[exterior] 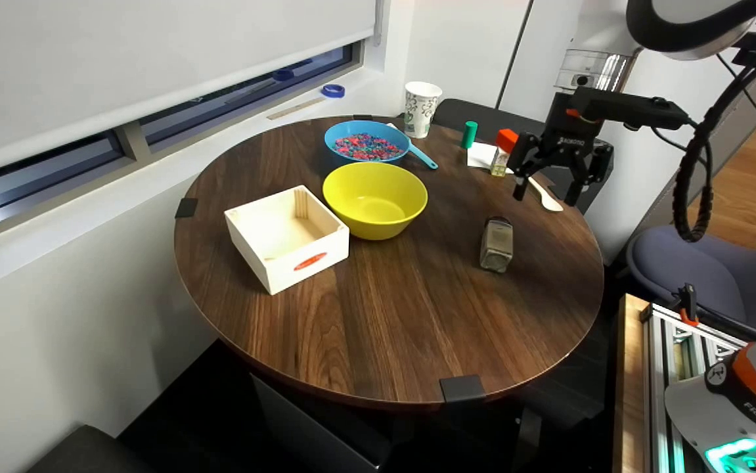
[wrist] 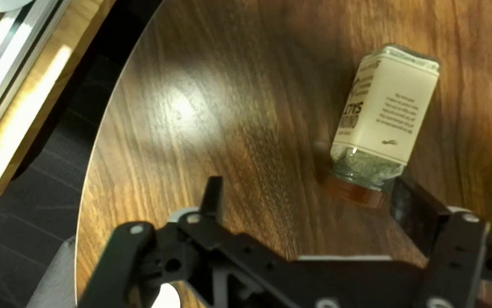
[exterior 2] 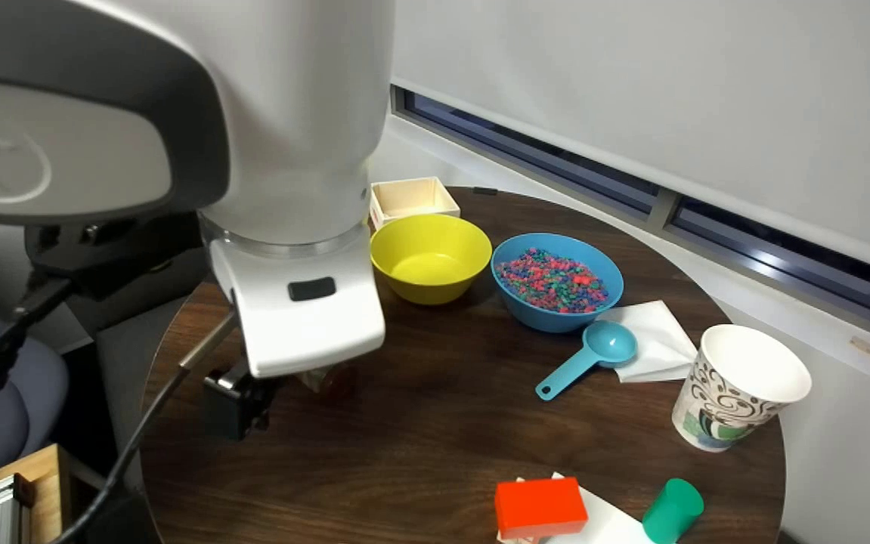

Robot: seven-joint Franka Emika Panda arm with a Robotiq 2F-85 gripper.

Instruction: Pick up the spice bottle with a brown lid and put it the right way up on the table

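While the bottle [wrist: 384, 113] lies sideways, the end effector [exterior: 546, 193] hovers (fingers apart).

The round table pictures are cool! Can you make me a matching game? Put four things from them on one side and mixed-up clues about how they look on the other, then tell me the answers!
Things:
1. spice bottle
2. gripper
3. blue bowl
4. paper cup

Clues:
A. holding colourful bits
B. white with a swirly pattern
C. lying on its side
D. jaws wide apart

Right pairs: 1-C, 2-D, 3-A, 4-B
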